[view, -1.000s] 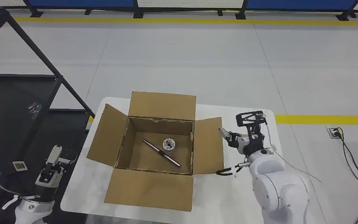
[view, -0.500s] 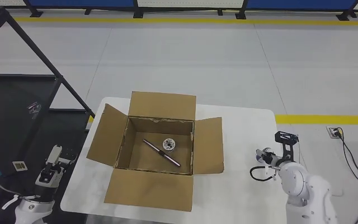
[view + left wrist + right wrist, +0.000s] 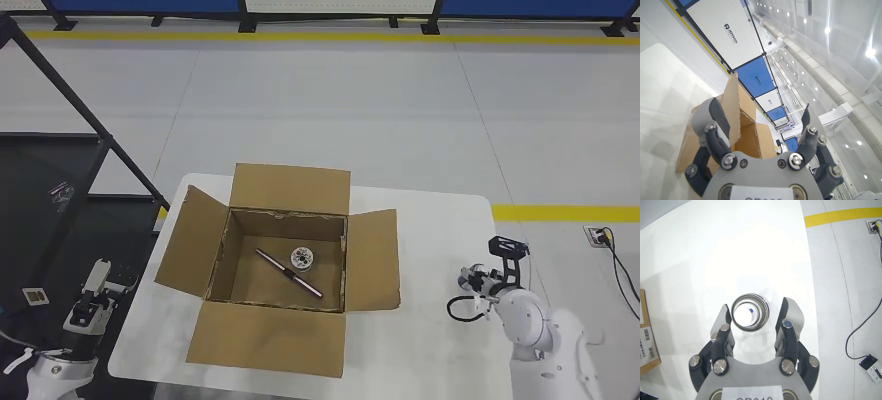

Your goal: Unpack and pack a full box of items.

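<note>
**Right claw (image 3: 755, 311) spread around an upright can (image 3: 750, 314)**

Its jaws stand parted either side of the can, one pad close against the rim and nothing clamped. I judge this the start of a grasp, with the can standing near the right edge of the bench (image 3: 440, 220). Left claw (image 3: 761, 109) waits open off the left edge, aimed at the box (image 3: 270, 340). The box sits mid-bench with its flaps out, a rod (image 3: 288, 273) and a round piece (image 3: 301, 259) inside. A second ago the right arm was beside the box's right flap; it has since swung out to the edge.

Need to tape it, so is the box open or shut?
Open: the box has all four flaps spread outward, with a rod and a disc on its floor.
</note>
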